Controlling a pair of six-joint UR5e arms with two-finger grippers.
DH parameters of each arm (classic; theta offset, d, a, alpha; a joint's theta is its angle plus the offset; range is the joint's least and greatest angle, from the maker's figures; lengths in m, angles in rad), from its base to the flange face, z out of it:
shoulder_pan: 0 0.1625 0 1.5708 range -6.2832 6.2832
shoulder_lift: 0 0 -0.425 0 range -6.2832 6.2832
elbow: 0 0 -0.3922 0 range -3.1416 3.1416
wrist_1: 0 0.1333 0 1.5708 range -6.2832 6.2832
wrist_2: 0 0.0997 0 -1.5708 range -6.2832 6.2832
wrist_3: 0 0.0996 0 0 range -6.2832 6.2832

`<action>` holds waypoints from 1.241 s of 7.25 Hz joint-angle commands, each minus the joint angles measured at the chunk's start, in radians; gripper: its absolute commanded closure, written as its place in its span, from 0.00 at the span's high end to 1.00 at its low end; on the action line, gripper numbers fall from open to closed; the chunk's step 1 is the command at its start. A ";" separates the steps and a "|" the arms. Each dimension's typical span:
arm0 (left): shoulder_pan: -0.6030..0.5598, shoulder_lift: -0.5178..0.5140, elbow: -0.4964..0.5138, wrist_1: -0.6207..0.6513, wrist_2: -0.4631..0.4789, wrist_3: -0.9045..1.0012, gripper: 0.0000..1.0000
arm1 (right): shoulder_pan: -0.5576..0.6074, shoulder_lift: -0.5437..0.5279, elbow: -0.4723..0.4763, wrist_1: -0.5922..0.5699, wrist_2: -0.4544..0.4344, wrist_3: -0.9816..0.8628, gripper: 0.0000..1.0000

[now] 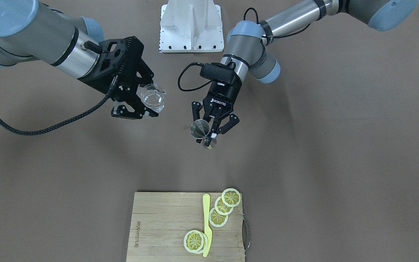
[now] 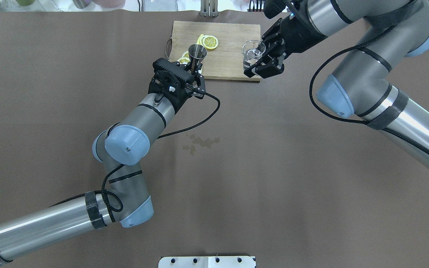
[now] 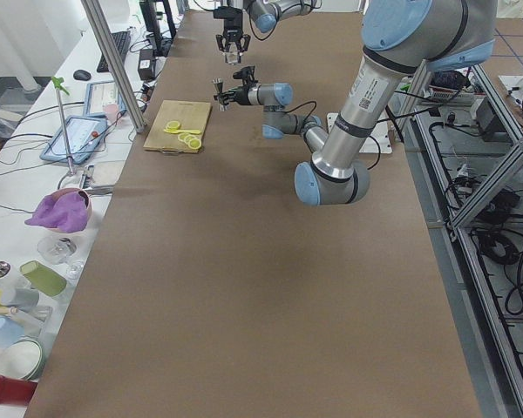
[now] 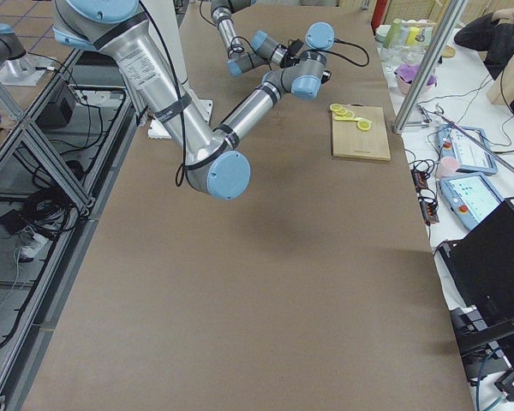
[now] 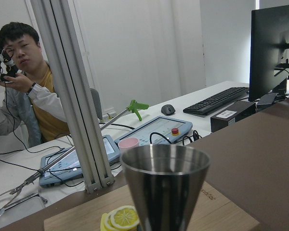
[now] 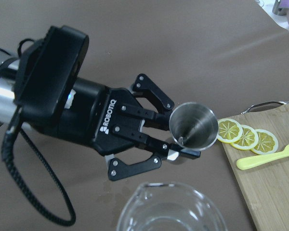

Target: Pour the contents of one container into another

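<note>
Steel jigger (image 1: 199, 128) stands upright above the brown bench (image 1: 304, 163), clamped at its waist by the left fingers (image 6: 156, 143). The right fingers (image 1: 134, 99) grip the clear glass (image 1: 153, 97), raised near the jigger without touching it.

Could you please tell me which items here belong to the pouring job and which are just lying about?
Job:
glass, held in the right gripper
jigger, held in the left gripper

Lying about:
cutting board
lemon slices
yellow knife
</note>
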 commanded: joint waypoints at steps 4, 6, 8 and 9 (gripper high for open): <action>0.049 -0.002 0.005 -0.001 0.010 0.000 0.00 | -0.010 0.096 -0.094 -0.077 0.007 -0.049 0.00; 0.058 -0.002 0.005 -0.004 0.010 0.000 0.00 | -0.012 0.096 -0.112 -0.077 0.008 -0.081 0.00; 0.060 -0.002 0.003 -0.011 0.010 0.000 0.00 | -0.012 0.074 -0.100 -0.076 0.034 -0.121 0.00; 0.060 -0.002 0.005 -0.011 0.010 0.000 0.00 | -0.012 0.073 -0.093 -0.077 0.048 -0.129 0.00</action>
